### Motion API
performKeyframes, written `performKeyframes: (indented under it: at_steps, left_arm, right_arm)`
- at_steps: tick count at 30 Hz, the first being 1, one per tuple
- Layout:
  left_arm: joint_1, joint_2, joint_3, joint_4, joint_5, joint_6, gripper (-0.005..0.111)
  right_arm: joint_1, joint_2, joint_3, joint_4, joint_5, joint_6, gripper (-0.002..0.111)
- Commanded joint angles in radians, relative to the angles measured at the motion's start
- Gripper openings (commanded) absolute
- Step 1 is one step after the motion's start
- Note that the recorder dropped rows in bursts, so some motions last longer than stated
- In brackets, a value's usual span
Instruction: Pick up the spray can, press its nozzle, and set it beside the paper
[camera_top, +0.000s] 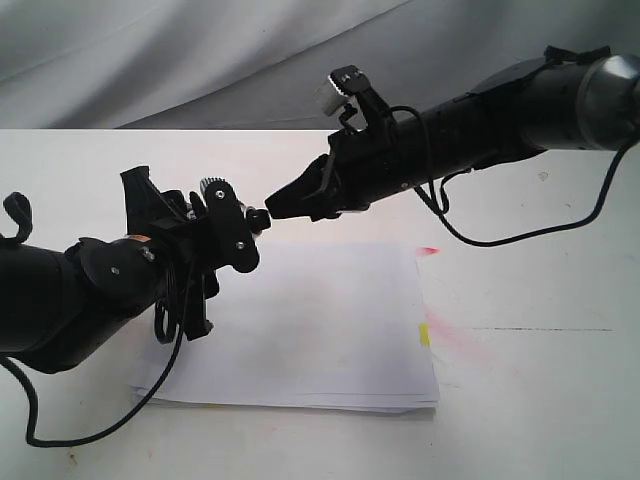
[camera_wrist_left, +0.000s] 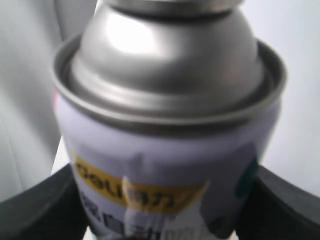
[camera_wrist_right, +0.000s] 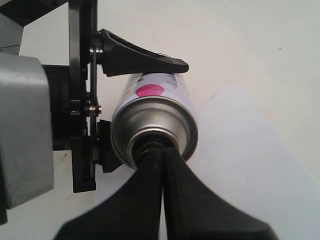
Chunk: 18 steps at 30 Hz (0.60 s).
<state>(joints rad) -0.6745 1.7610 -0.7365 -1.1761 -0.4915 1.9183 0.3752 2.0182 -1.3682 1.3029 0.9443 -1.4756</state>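
Observation:
My left gripper (camera_top: 228, 232) is shut on the spray can (camera_wrist_left: 165, 150) and holds it above the table, lying on its side. Black fingers (camera_wrist_left: 35, 210) clamp its white label from both sides, under the silver dome (camera_wrist_left: 165, 65). In the right wrist view the spray can (camera_wrist_right: 156, 120) points its silver top at my right gripper (camera_wrist_right: 161, 149), which is shut. Its joined fingertips are close to the can's top, hiding the nozzle. In the exterior view the right gripper (camera_top: 276, 206) is close to the can's black tip (camera_top: 259, 218) over the far edge of the paper (camera_top: 330, 330).
The paper carries a small yellow mark (camera_top: 424, 335) at its right edge, with pink stains (camera_top: 430, 250) on the white table (camera_top: 540, 400) beside it. A grey cloth backdrop (camera_top: 200, 60) hangs behind. Cables (camera_top: 480, 238) trail from both arms.

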Motion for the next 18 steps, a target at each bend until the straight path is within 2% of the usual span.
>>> performKeyframes:
  at_steps: [1, 7, 18]
  left_arm:
    - [-0.004, -0.008, -0.014, 0.003, -0.034, -0.002, 0.000]
    - [-0.004, -0.008, -0.014, 0.003, -0.034, -0.002, 0.000]
    - [-0.004, -0.008, -0.014, 0.003, -0.057, -0.002, 0.000]
  right_arm:
    - [0.039, 0.018, -0.007, 0.026, -0.003, -0.030, 0.000]
    - [0.082, 0.031, -0.007, 0.038, -0.044, -0.033, 0.000]
    - [0.084, 0.045, -0.007, 0.045, -0.059, -0.029, 0.000]
